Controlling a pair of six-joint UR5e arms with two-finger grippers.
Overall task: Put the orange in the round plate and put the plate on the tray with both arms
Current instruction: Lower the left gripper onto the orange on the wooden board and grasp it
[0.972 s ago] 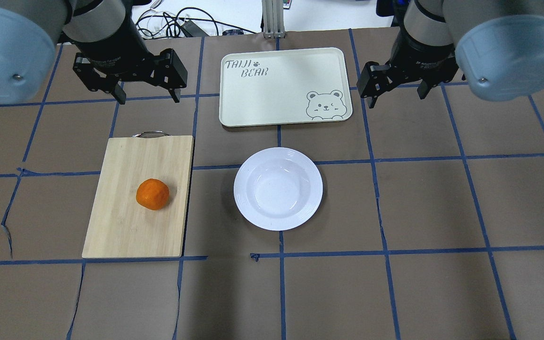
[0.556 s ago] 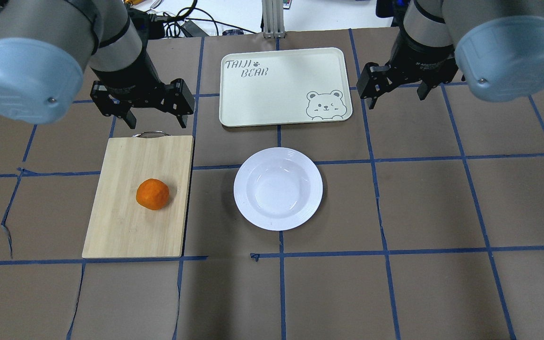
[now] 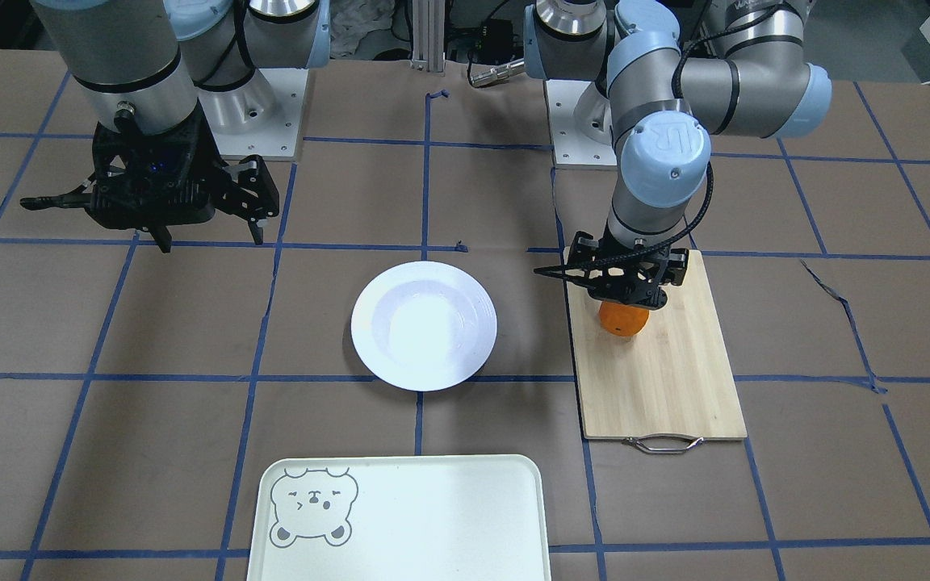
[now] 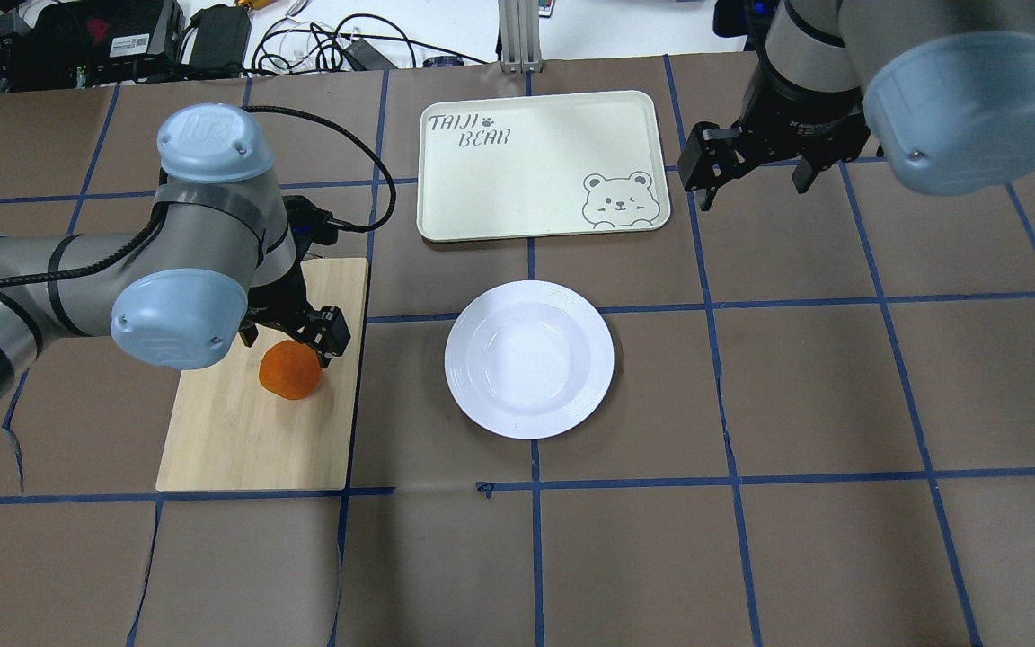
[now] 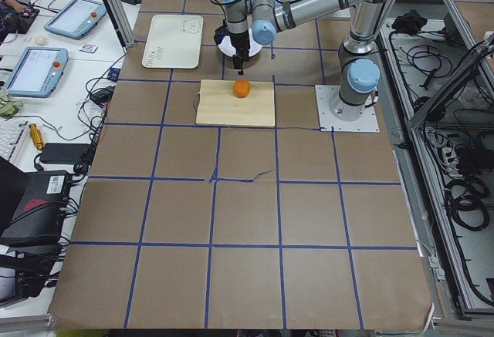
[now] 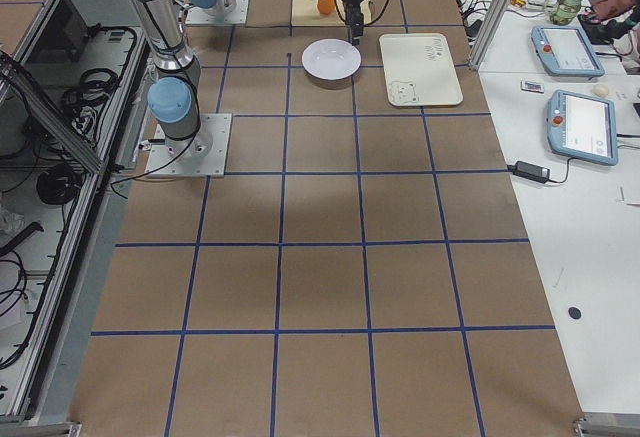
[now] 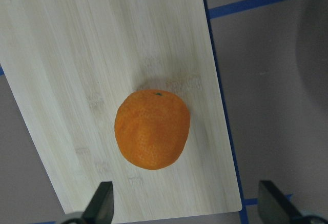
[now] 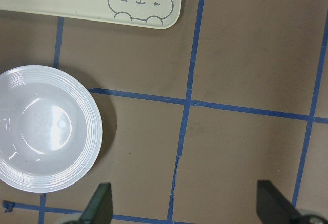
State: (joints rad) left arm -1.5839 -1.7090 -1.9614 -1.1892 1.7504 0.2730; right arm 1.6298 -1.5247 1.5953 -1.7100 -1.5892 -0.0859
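Note:
The orange (image 4: pixel 288 376) (image 3: pixel 625 323) (image 7: pixel 152 129) lies on a wooden cutting board (image 4: pixel 230 440). My left gripper (image 4: pixel 291 334) (image 3: pixel 622 282) (image 7: pixel 187 206) hangs open just above it, one finger to each side, touching nothing. The white round plate (image 4: pixel 529 359) (image 3: pixel 424 324) (image 8: pixel 46 129) sits empty at the table's middle. Behind it, farther from the robot's base, lies the cream tray (image 4: pixel 535 171) (image 3: pixel 416 516) with a bear face. My right gripper (image 4: pixel 751 175) (image 3: pixel 208 236) (image 8: pixel 187 206) is open and empty, up in the air beside the tray's right end.
The cutting board's metal handle (image 3: pixel 663 443) points toward the tray side. Blue tape lines cross the brown table cover (image 4: pixel 805 386). Cables and boxes (image 4: pixel 122 40) lie beyond the table's far edge.
My left arm has swung from the far side of the table toward the robot's base and come down over the cutting board, bringing its open gripper above the orange. The right gripper has hardly moved.

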